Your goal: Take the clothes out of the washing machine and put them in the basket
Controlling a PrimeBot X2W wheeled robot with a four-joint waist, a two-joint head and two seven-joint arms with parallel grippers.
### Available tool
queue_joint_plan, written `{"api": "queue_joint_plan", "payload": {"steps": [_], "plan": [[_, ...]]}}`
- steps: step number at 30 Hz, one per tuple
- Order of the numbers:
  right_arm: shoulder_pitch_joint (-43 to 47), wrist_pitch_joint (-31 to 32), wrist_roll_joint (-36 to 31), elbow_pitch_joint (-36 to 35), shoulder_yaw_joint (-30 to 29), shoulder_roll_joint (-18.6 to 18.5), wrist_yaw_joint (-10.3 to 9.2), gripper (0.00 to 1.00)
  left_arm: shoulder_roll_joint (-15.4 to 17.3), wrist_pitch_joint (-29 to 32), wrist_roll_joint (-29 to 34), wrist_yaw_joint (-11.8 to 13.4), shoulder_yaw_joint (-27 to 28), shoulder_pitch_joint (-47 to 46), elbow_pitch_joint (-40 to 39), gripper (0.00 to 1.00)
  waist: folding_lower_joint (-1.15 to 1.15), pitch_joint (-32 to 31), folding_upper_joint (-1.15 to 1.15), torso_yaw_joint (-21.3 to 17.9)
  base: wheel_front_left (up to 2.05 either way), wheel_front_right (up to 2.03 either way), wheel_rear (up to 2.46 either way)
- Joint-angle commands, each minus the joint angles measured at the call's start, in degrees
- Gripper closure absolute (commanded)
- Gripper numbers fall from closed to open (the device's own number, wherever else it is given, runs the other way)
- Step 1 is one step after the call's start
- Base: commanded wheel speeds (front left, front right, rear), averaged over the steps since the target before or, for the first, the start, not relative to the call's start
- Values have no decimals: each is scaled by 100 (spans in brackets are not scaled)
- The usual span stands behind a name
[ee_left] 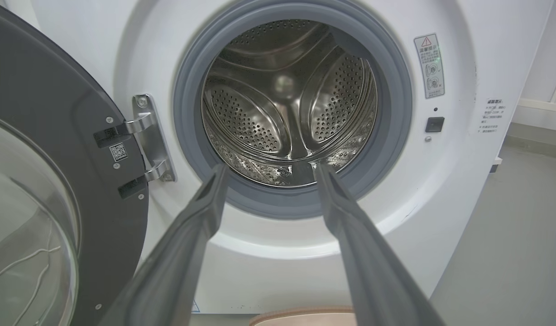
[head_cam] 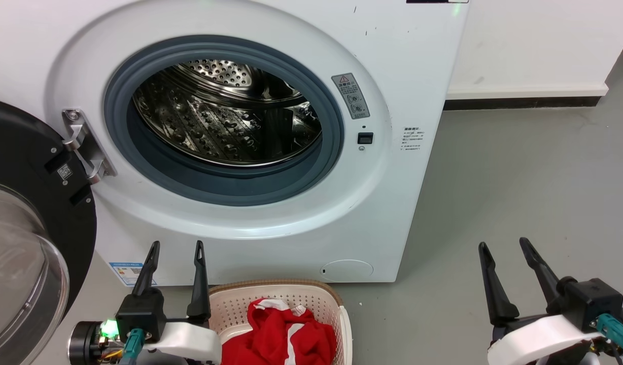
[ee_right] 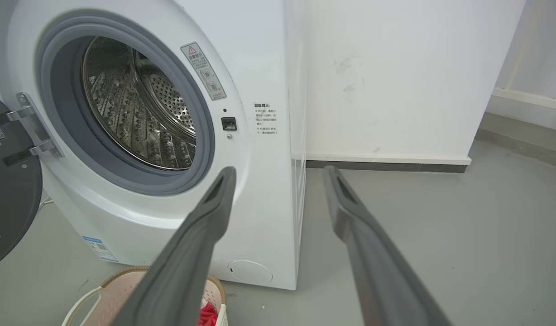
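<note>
One washing machine [head_cam: 403, 76], white front-loader, standing on grey floor [head_cam: 519, 203] against a pale wall [head_cam: 534, 45]. Its one door [head_cam: 32, 167], black-framed with glass, swung wide to the robot's left. Steel drum [head_cam: 225, 116] open to view from three angles: bare perforated metal, no red fabric anywhere I can see, though the lowest strip behind the grey seal is partly hidden. One basket [head_cam: 321, 299], cream with a brown rim, sits on the floor just in front of the machine's base, between the two arms and nearer the left one. The clothes [head_cam: 276, 332] lie inside it in a red heap with white trim; looks like two garments bunched together, but I cannot separate them for certain. Two grippers: left gripper [head_cam: 176, 244] beside the basket's left edge, fingers parted, holding nothing; right gripper [head_cam: 503, 243] well off to the right over the floor, likewise spread and unladen. Judgement: unloading looks finished, barring a check of that hidden strip.
</note>
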Motion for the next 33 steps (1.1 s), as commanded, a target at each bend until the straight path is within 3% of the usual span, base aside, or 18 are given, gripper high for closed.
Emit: {"api": "queue_joint_plan", "payload": {"steps": [1, 21, 22, 25, 33], "plan": [[39, 13, 3, -28, 20, 6, -4, 0, 29, 27, -18, 20, -16, 83, -49, 0, 1, -3, 0, 5, 0, 0, 0], [30, -54, 79, 31, 102, 6, -4, 0, 143, 128, -151, 77, -30, 150, -226, 0, 1, 11, 0, -57, 0, 0, 0], [19, -34, 81, 29, 105, 0, 0, 100, 136, 124, -136, 64, -8, 93, -198, 100, 1, 11, 0, -58, 0, 0, 0], [52, -41, 160, 125, 135, 0, 0, 100, 109, 150, -222, 36, 9, 104, -68, 100, 1, 12, 0, -58, 0, 0, 0], [-73, -8, 1195, 310, 105, -67, 0, 100, 57, 371, -1188, -112, 151, 8, 48, 100, 1, 16, 0, -54, 0, 0, 0]]}}
